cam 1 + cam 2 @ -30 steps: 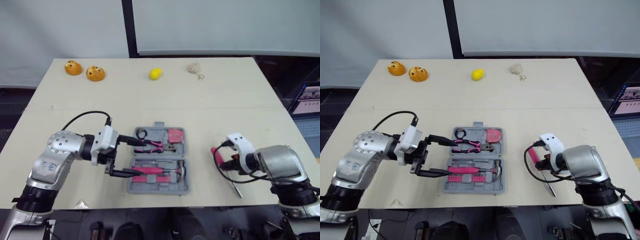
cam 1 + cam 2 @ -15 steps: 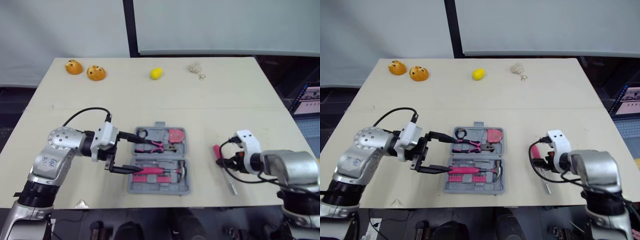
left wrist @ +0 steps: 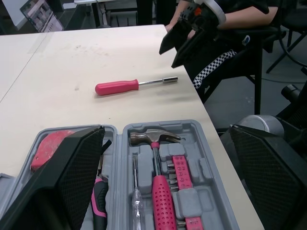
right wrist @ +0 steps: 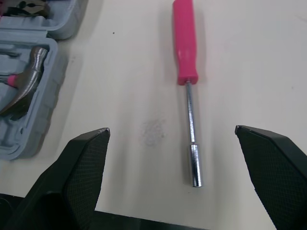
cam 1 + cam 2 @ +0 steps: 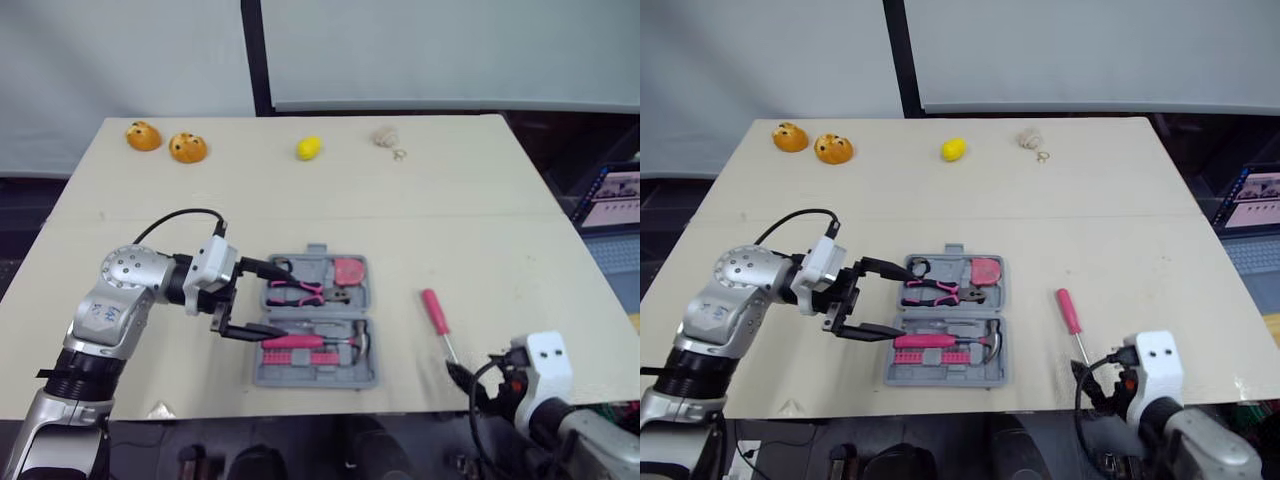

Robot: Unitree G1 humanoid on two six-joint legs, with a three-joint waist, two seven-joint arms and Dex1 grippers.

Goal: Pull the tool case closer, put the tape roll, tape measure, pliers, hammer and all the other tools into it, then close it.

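Overhead, a beige surface (image 5: 480,230) carries an open grey tool case (image 5: 318,360) near its front edge, about midway across. The case lies flat with both halves showing. The far half holds pink-handled pliers (image 5: 295,293) and, beside them, a pink tape measure (image 5: 350,271). The near half holds a hammer (image 3: 154,143) with a pink grip, its steel head toward the robot's right, next to a pink strip of bits (image 3: 181,170).

The left pincer (image 5: 282,302) reaches in from the robot's left at the case's left side. Its two black fingers are spread wide, one over the far half and one over the near half, and they grip nothing.

A pink-handled screwdriver (image 5: 434,310) lies alone on the surface, to the right of the case and apart from it. The right pincer (image 4: 171,128) sits at the front edge beyond the screwdriver's metal tip, fingers spread wide and empty.

Along the far edge sit two orange items (image 5: 143,136), a yellow one (image 5: 309,148) and a small beige lump (image 5: 386,136).
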